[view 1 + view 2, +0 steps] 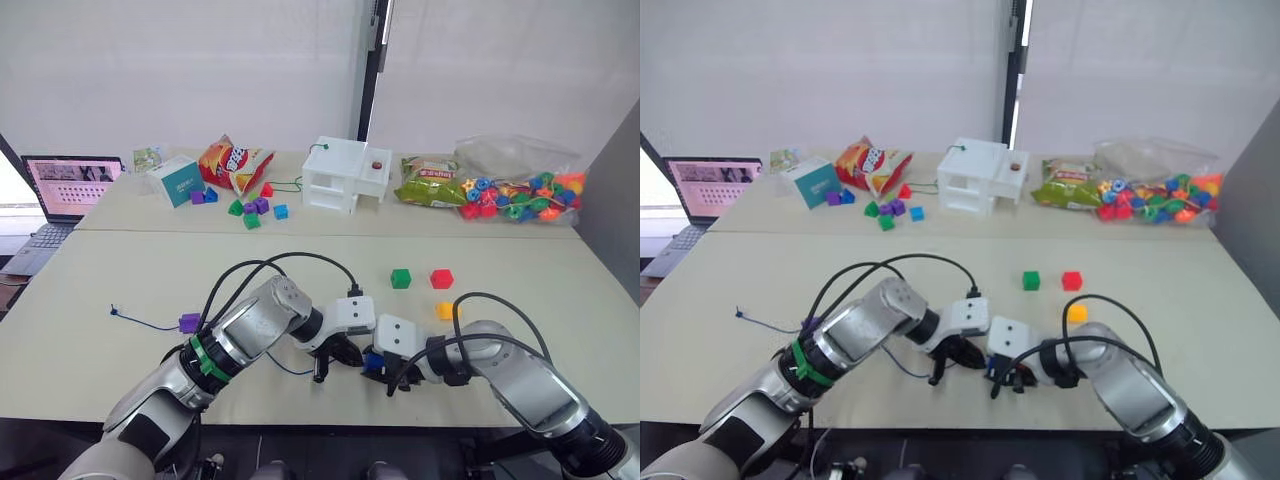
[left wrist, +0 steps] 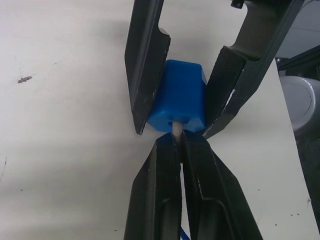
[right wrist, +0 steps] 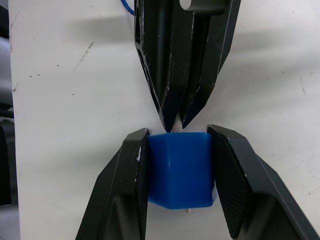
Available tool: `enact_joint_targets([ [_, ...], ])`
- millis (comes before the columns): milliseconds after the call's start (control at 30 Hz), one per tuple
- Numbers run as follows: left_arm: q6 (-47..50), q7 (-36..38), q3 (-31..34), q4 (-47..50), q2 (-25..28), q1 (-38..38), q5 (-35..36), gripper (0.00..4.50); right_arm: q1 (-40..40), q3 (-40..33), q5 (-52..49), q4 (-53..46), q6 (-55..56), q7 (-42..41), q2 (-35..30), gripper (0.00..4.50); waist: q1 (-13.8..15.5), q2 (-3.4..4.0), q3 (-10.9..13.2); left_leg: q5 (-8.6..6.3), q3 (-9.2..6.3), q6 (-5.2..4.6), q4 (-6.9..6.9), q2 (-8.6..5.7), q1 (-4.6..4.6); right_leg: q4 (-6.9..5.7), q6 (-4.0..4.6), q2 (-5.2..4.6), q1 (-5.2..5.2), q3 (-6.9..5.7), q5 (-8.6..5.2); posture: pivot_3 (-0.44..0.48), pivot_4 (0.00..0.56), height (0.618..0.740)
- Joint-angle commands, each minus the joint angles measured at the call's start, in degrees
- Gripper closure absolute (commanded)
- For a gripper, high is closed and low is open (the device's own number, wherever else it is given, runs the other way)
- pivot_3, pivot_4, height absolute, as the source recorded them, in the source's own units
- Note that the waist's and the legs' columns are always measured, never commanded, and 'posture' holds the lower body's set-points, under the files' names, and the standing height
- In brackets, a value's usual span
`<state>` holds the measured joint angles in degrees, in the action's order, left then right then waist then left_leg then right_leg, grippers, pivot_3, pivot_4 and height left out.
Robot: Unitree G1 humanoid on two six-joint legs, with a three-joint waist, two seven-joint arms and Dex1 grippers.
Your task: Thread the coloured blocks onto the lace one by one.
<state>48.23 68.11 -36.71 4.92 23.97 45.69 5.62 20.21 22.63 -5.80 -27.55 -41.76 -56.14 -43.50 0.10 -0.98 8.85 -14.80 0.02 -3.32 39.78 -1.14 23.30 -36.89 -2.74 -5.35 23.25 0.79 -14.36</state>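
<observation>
My right gripper (image 3: 178, 133) is shut on the blue block (image 3: 180, 169) near the table's front edge. My left gripper (image 2: 176, 141) is shut on the lace's pale tip (image 2: 176, 128), which enters the hole in the blue block (image 2: 179, 95). The dark blue lace (image 1: 150, 325) trails left across the table to a knotted end. A purple block (image 1: 189, 322) sits on it. Green (image 1: 400, 278), red (image 1: 441, 278) and yellow (image 1: 446, 310) blocks lie loose on the table behind my right gripper (image 1: 388, 372).
Along the far table stand a laptop (image 1: 65, 185), a teal box (image 1: 180, 181), a snack bag (image 1: 233, 163), mixed small blocks (image 1: 252, 209), a white box (image 1: 345, 173), a green packet (image 1: 428, 182) and a clear bag of beads (image 1: 520, 195).
</observation>
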Motion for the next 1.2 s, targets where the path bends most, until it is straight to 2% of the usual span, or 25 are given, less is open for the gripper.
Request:
enact_joint_targets([
  [33, -6.2, 0.4, 3.5, 1.6, 0.3, -1.4, 2.0, 4.47, -0.6, 1.1, -0.4, -0.1, -0.5, 0.0, 0.3, 3.18, 0.0, 0.0, 0.0, 0.0, 0.0, 0.0, 0.0, 0.0, -0.01, 0.0, 0.0, 0.0, 0.0, 0.0, 0.0, 0.0, 0.15, 0.74],
  [133, -9.5, -1.9, 6.0, -0.8, -1.3, -2.3, 2.2, 4.47, -0.6, 1.1, -0.4, 0.0, -0.4, 0.0, 0.3, 3.18, 0.1, 0.0, 0.0, 0.0, 0.0, 0.0, 0.0, 0.0, -0.01, 0.0, 0.0, -0.02, -0.01, 0.0, 0.0, 0.0, 0.15, 0.74],
  [333, -14.9, -2.0, 9.6, -2.7, 0.5, -3.4, 2.4, 2.54, -0.7, 1.0, -0.3, -0.1, -0.5, -0.1, 0.2, 3.18, 0.4, 0.0, 0.0, 0.0, 0.0, 0.0, 0.01, -0.01, -0.02, 0.01, 0.0, -0.05, -0.03, -0.02, 0.0, 0.0, 0.15, 0.74],
  [567, -12.4, -1.1, 12.2, 0.7, 4.1, -6.9, 4.4, 2.54, -0.8, 0.6, -0.3, 0.3, -0.4, 0.0, -0.1, 3.18, 0.4, 0.0, 0.0, 0.0, 0.0, 0.0, -0.01, -0.01, -0.03, 0.0, 0.0, -0.03, -0.01, -0.01, 0.0, 0.0, 0.15, 0.74],
  [700, -15.5, -1.3, 14.0, 2.6, 7.0, -11.8, 4.8, 2.54, -0.8, 0.3, -0.3, 0.5, -0.4, -0.1, -0.1, 3.18, 0.4, 0.0, 0.0, 0.0, 0.0, 0.0, -0.01, 0.0, -0.05, 0.0, 0.0, -0.04, -0.03, -0.01, 0.0, 0.0, 0.15, 0.74],
  [833, -22.3, -1.9, 13.7, 3.1, 7.3, -15.7, 3.5, 2.54, -0.5, 0.5, -0.2, 0.8, -0.3, -0.1, 0.0, 3.18, 0.5, 0.0, 0.0, 0.0, 0.0, 0.01, -0.01, 0.0, -0.05, 0.01, 0.01, -0.08, -0.03, -0.02, 0.01, 0.0, 0.15, 0.74],
  [1000, -26.2, -3.5, 12.3, 0.5, 5.5, -16.5, 1.4, 2.54, -0.1, 0.5, -0.3, 0.9, -0.2, -0.3, 0.2, 3.18, 0.6, 0.0, 0.0, 0.0, 0.0, 0.02, -0.02, 0.01, -0.04, 0.03, 0.01, -0.1, -0.05, -0.03, 0.01, 0.0, 0.15, 0.74],
  [1200, -29.8, -2.7, 11.4, -1.8, 4.7, -16.8, 0.3, 4.37, -0.3, 0.2, -0.6, 0.3, -0.7, -0.2, 0.1, 3.18, 0.5, 0.0, 0.0, 0.0, 0.01, 0.02, -0.03, -0.01, -0.05, -0.01, 0.01, -0.09, -0.04, -0.03, 0.01, 0.0, 0.15, 0.74],
])
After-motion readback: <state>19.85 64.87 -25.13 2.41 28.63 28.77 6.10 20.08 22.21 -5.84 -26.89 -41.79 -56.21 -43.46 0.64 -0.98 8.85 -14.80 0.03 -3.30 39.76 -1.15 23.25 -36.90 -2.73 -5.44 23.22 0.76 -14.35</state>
